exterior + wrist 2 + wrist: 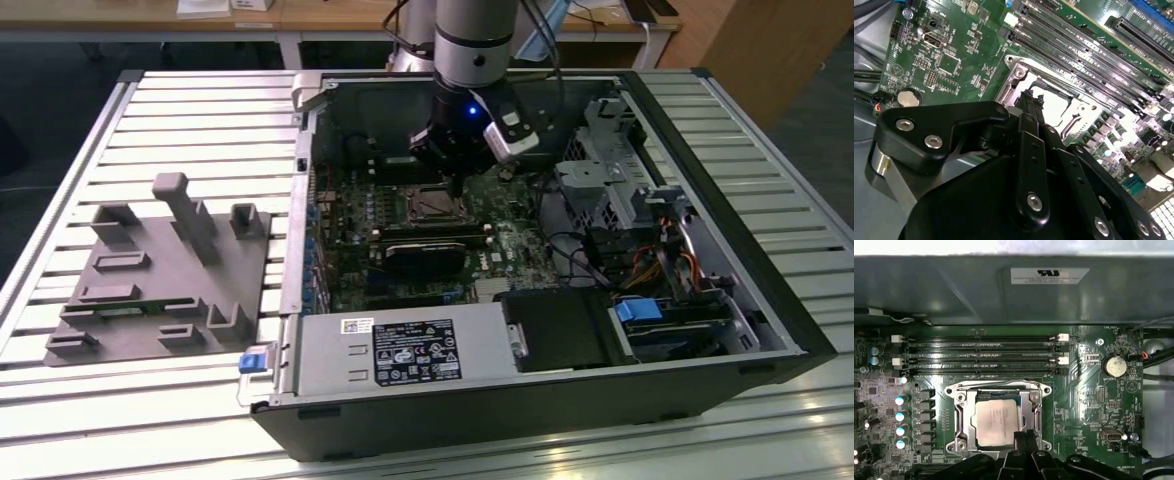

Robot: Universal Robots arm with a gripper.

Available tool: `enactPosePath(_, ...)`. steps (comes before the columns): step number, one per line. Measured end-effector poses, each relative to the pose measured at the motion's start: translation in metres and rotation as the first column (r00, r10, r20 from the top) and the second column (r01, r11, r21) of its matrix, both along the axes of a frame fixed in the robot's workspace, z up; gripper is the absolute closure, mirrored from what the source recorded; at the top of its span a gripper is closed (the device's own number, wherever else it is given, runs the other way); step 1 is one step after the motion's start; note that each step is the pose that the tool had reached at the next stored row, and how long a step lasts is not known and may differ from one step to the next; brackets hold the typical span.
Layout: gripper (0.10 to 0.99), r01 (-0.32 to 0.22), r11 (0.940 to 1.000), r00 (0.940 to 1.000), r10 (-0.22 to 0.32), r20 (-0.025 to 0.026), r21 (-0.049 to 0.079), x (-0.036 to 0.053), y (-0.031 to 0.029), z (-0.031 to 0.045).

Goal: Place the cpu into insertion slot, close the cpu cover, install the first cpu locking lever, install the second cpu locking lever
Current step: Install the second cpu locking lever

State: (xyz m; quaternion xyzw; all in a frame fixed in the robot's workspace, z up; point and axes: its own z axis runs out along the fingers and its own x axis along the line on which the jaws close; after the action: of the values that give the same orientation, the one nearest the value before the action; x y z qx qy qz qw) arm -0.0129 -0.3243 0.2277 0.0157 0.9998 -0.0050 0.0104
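**Fingers pressed together at the socket's edge**

The fingers (1021, 440) are closed together into one narrow black tip, gripping nothing, and that tip sits at the edge of the cpu cover (1035, 400), which lies flat over the insertion slot (960, 412). In the second wrist view the fingertips (1030, 102) meet right at the metal frame. The cpu (997, 420) lies seated in the slot, its silver-grey top showing through the cover's window. Long black memory slots (984, 352) run just beside the socket on the green board. In the exterior view the computer case (747, 290) lies open on a slatted tabletop (200, 110), with a grey holder block (160, 275) well apart at the exterior view's left.
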Motion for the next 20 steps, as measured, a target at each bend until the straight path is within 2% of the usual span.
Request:
enactPosePath(4, 0.98, 0.0, 1.0, 1.0, 0.0, 0.0, 0.0, 0.0, -0.0029, 0.002)
enactPosePath(13, 0.98, 0.0, 1.0, 1.0, 0.0, 0.0, 0.004, 0.0, -0.0224, 0.0017)
enactPosePath(14, 0.98, 0.0, 0.9999, 1.0, 0.0, 0.0, 0.01, 0.0, -0.0245, 0.0015)
enactPosePath(17, 0.98, 0.0, 0.9981, 1.0, 0.0, -0.0001, 0.061, 0.0, -0.0279, 0.0013)
enactPosePath(18, 0.98, 0.0, 0.9974, 1.0, 0.0, -0.0001, 0.071, 0.0, -0.029, 0.0012)
enactPosePath(20, 0.98, 0.0, 0.9973, 1.0, 0.0, 0.0, 0.073, 0.0, -0.0315, 0.0009)
